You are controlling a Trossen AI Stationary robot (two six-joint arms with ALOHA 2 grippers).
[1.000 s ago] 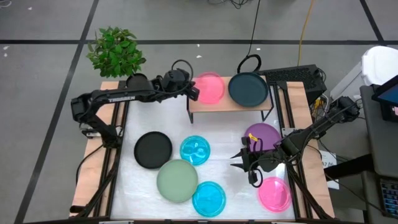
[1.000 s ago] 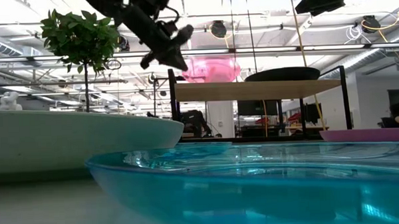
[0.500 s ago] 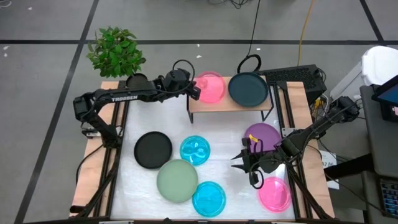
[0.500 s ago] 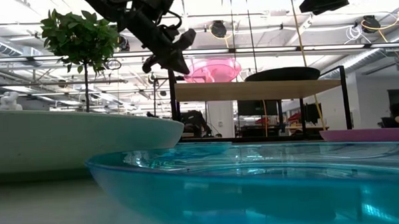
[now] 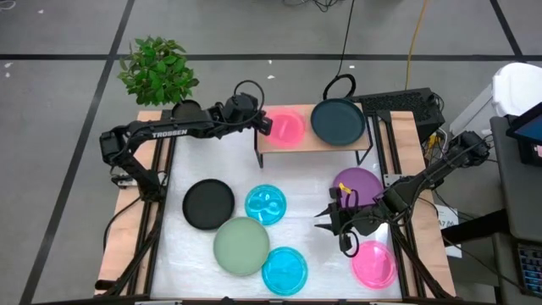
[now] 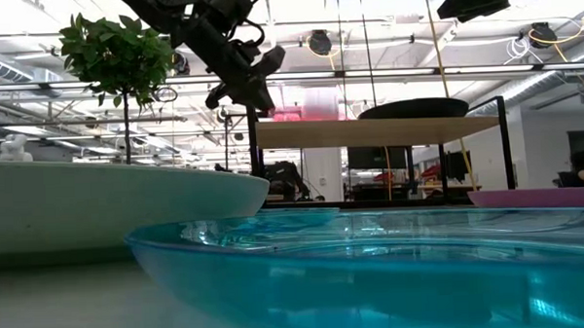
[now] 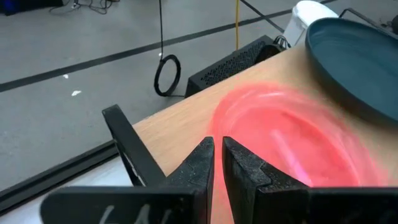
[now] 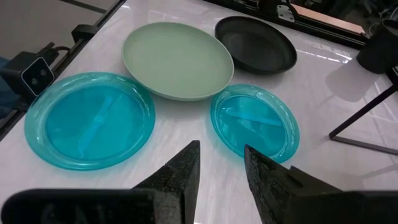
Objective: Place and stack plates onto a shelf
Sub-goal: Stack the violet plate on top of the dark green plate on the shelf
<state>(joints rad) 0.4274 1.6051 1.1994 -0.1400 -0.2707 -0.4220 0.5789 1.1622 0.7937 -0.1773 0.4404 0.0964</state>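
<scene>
A pink plate [image 5: 288, 127] is coming down onto the left half of the wood-topped shelf [image 5: 306, 146]. It shows blurred in the left wrist view [image 7: 286, 137]. A dark teal plate [image 5: 338, 121] lies on the shelf's right half. My left gripper [image 5: 269, 125] hangs at the pink plate's left rim, above the shelf's left end. A narrow gap shows between its fingers [image 7: 217, 146]. My right gripper [image 5: 326, 222] is open and empty over the table, left of the purple plate [image 5: 360, 182] and a second pink plate [image 5: 373, 263]. My left gripper's fingertips [image 7: 202, 155] stand over the pink plate's near-left rim [image 7: 225, 124], slanting down from the table's left. Whether they touch the rim, I cannot tell. The plate has not yet settled on the shelf top.
On the white table top lie a black plate [image 5: 208, 203], two cyan plates [image 5: 266, 204] [image 5: 284, 269] and a sage green plate [image 5: 241, 246]. A potted plant [image 5: 158, 69] stands at the far left corner. The shelf's black legs [image 7: 130, 149] stand below my left gripper.
The pink plate was held tilted, with its left side raised above the shelf. It is now coming down onto the shelf top, shifted slightly toward the near edge. My left gripper has stayed at the shelf's left end.
</scene>
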